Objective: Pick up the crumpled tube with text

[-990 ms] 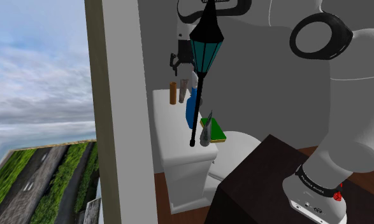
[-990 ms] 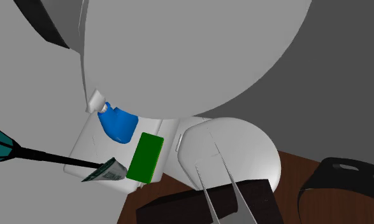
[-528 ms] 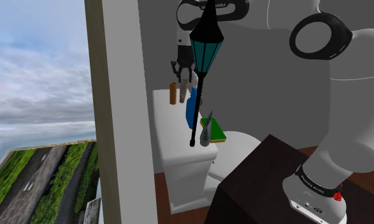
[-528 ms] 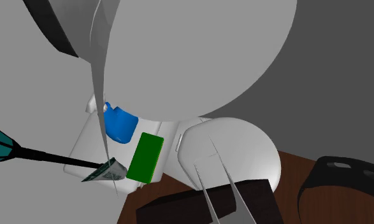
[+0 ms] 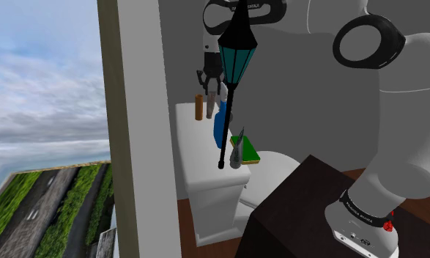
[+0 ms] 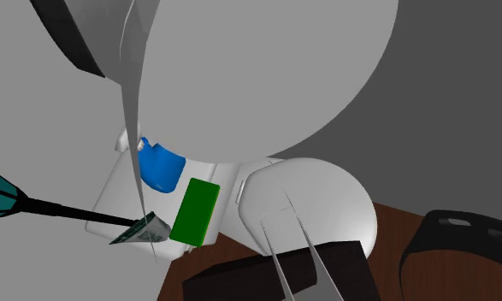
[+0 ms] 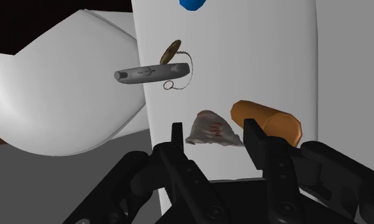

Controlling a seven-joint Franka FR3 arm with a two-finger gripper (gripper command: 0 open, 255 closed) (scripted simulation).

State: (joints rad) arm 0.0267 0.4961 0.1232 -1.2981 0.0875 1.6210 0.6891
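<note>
Wrist view first: the pincer (image 7: 213, 125) stands spread, its two black fingers (image 7: 177, 135) either side of the crumpled tube (image 7: 211, 130), a whitish, creased thing with red lettering that rests on the white cistern lid (image 7: 274, 51); the tube sits in the gap between the fingertips, close to both, though I cannot tell whether either finger touches it; nothing is pinched. Just beside the tube, past one finger, is an orange-brown cylinder (image 7: 268, 119); further along the lid is a grey whistle-shaped piece (image 7: 144, 74) with a brass disc and a thin chain (what it is I cannot make out), and a blue thing (image 7: 193, 4) sits at the lid's far end; the white toilet lid (image 7: 58, 95) bulges beside the cistern.

From the shoulder view the arm (image 5: 403, 139) rises off the dark brown stand (image 5: 308, 212) at lower right; its white links climb out past the top edge, and the wrist comes in at upper left with the pincer pointing down over the cistern, just above the tube, which shows there as a grey sliver next to the cylinder. A teal lantern (image 5: 237, 55) on a black pole crosses in front of the hand; a green block (image 5: 248, 152) lies nearer the stand.

In the second exterior view the arm's white bulk looms over the cistern, with the blue thing and the green block below it.
</note>
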